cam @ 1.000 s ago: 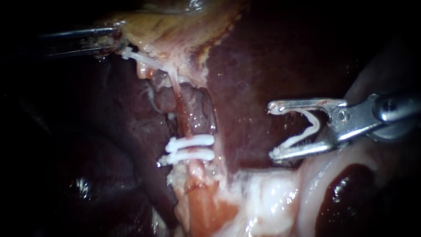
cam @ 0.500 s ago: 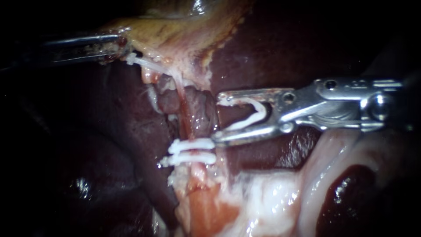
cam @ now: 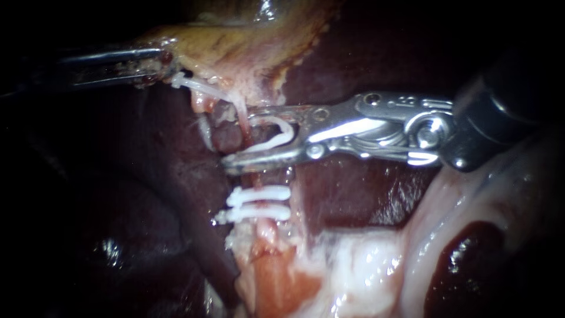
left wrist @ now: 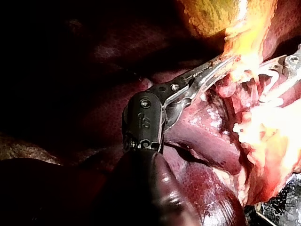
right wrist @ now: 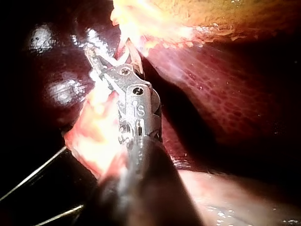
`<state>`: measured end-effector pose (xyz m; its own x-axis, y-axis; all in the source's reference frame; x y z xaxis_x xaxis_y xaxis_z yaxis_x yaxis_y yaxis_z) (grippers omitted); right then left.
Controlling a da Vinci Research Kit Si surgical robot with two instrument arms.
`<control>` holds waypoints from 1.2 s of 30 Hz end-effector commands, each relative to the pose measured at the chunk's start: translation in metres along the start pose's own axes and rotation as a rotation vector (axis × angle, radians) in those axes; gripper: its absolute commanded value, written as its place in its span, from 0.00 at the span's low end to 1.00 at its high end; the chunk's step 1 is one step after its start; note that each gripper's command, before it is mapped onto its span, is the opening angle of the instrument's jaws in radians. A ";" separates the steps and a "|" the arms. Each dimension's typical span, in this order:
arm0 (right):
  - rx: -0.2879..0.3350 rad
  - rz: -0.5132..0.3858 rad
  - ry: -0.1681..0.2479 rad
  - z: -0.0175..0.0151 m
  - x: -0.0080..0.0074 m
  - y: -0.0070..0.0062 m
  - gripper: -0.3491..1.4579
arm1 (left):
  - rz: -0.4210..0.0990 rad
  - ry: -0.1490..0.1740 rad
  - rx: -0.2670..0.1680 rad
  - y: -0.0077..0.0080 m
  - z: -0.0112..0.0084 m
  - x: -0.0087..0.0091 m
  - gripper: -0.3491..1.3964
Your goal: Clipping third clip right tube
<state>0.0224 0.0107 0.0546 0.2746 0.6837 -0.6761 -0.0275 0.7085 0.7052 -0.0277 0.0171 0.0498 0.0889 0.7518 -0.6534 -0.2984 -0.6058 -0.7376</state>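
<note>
A thin pinkish tube point(cam: 242, 125) runs down from the yellowish gallbladder point(cam: 235, 47) to two white clips point(cam: 259, 194), which lie close together across it. My right instrument point(cam: 238, 140) comes in from the right. Its jaws are open and straddle the tube just above those clips, one jaw on each side. A white open clip point(cam: 275, 136) sits inside them. My left instrument point(cam: 162, 63) is shut on the gallbladder's edge at the upper left and holds it taut. The left wrist view shows that hold point(left wrist: 221, 61), and the right wrist view shows the right instrument's jaws point(right wrist: 94, 54) at the pale tissue.
Dark red liver point(cam: 353, 65) lies behind and on both sides of the tube. Pale glistening tissue point(cam: 365, 271) fills the lower right, with a dark blood pool point(cam: 465, 259) in it. A white strand point(cam: 200, 87) stretches from the left jaws toward the tube.
My right instrument has moved left across the liver and slightly up, until its clip-carrying jaws straddle the tube above the two clips. The left instrument has held its grip.
</note>
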 end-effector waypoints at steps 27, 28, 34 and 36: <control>0.073 0.083 0.068 -0.0021 0.0051 -0.0035 0.31 | 0.000 0.000 0.002 0.0000 0.0002 0.0000 0.00; 0.073 0.083 0.068 -0.0021 0.0051 -0.0036 0.29 | 0.000 0.000 0.002 0.0000 0.0002 0.0000 0.00; 0.075 0.113 0.068 -0.0021 0.0051 -0.0037 0.16 | 0.000 0.000 -0.001 0.0000 0.0003 0.0000 0.00; 0.075 0.125 0.067 -0.0022 0.0051 -0.0037 0.12 | 0.000 0.000 -0.001 0.0000 0.0003 0.0000 0.00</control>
<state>0.0218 0.0119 0.0480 0.2079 0.7816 -0.5882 0.0134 0.5990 0.8007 -0.0280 0.0172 0.0498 0.0893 0.7518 -0.6533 -0.2996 -0.6053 -0.7375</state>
